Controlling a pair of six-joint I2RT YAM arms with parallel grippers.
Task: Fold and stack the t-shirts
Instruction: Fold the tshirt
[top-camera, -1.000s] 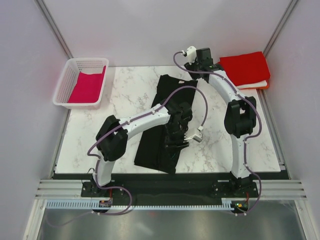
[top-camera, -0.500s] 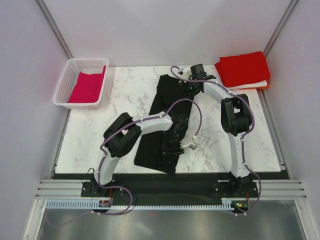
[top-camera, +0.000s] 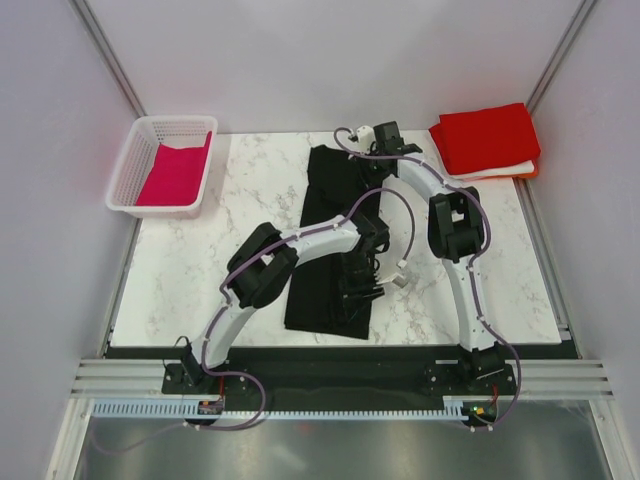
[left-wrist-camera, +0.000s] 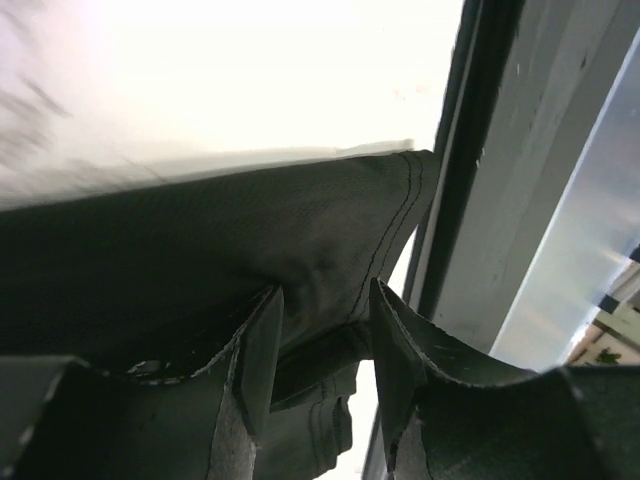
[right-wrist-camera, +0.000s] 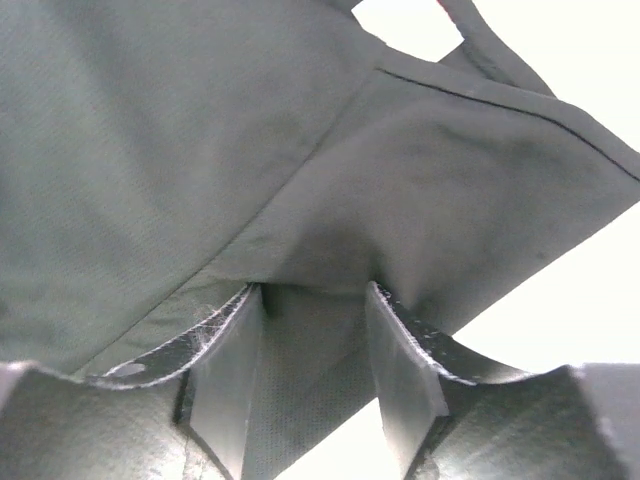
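**Black t-shirt (top-camera: 322, 195) laid out as a long strip mid-table, a claw at each end**
From above, we cannot see the right claw's tips under its wrist. Up close, the left claw (left-wrist-camera: 325, 295) is half closed and rests at a stitched edge at the near end. The right claw (right-wrist-camera: 312, 295), also half closed, rests on cloth beside a seam at the far end. The left arm (top-camera: 300, 240) crosses the shirt's lower half.

Left pincer (left-wrist-camera: 325, 305) part open on black t-shirt (top-camera: 320, 185); right pincer (right-wrist-camera: 315, 300) likewise

Bright even light, overexposed wrist backgrounds
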